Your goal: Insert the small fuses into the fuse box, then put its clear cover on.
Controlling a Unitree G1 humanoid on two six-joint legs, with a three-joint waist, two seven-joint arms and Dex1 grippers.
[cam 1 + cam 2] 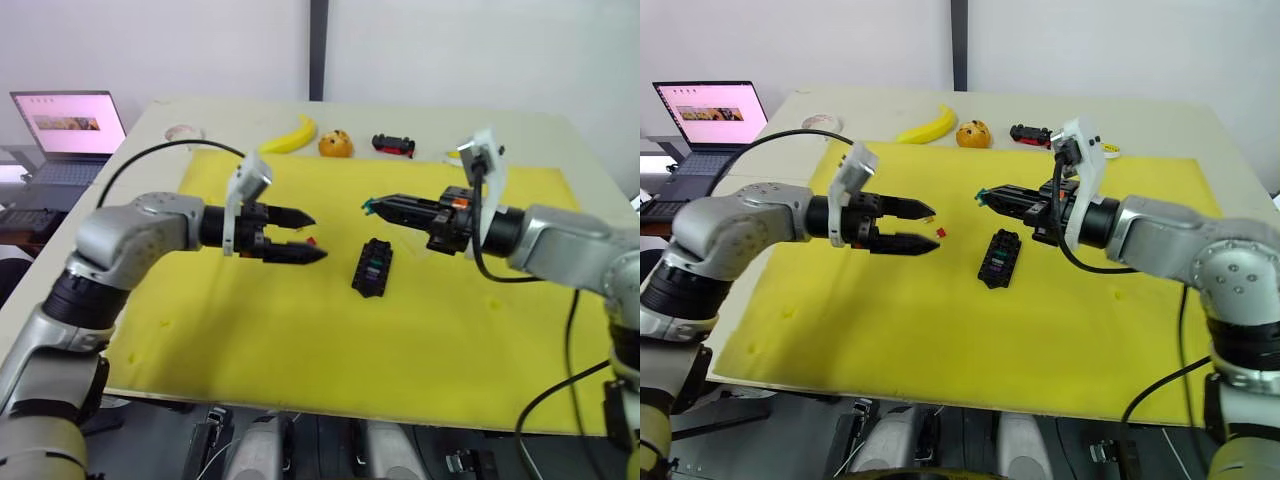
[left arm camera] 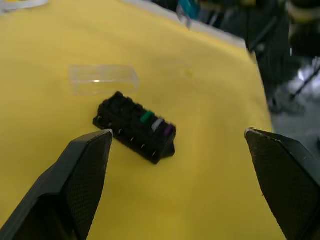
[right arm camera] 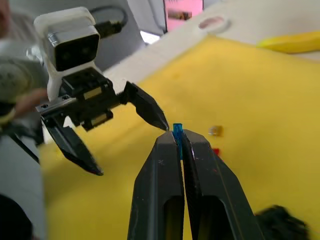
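Handling: teal fuse (image 3: 178, 131) judged very light, stiff and slippery; best pinched by its flat sides, as now.
Right gripper (image 1: 372, 206): fingers closed on the teal fuse, held above the mat's middle.
Left gripper (image 1: 312, 238): fingers wide apart, empty.
Fuse box (image 1: 373, 267): black slotted block, mid-mat, green, grey and purple fuses seated.
Clear cover (image 2: 102, 79): transparent shell just beside the box.
Loose fuses: red fuse (image 1: 941, 232) on mat.

No lettering can be read anywhere; the laptop (image 1: 68, 130) screen perhaps carries text, too small to tell.
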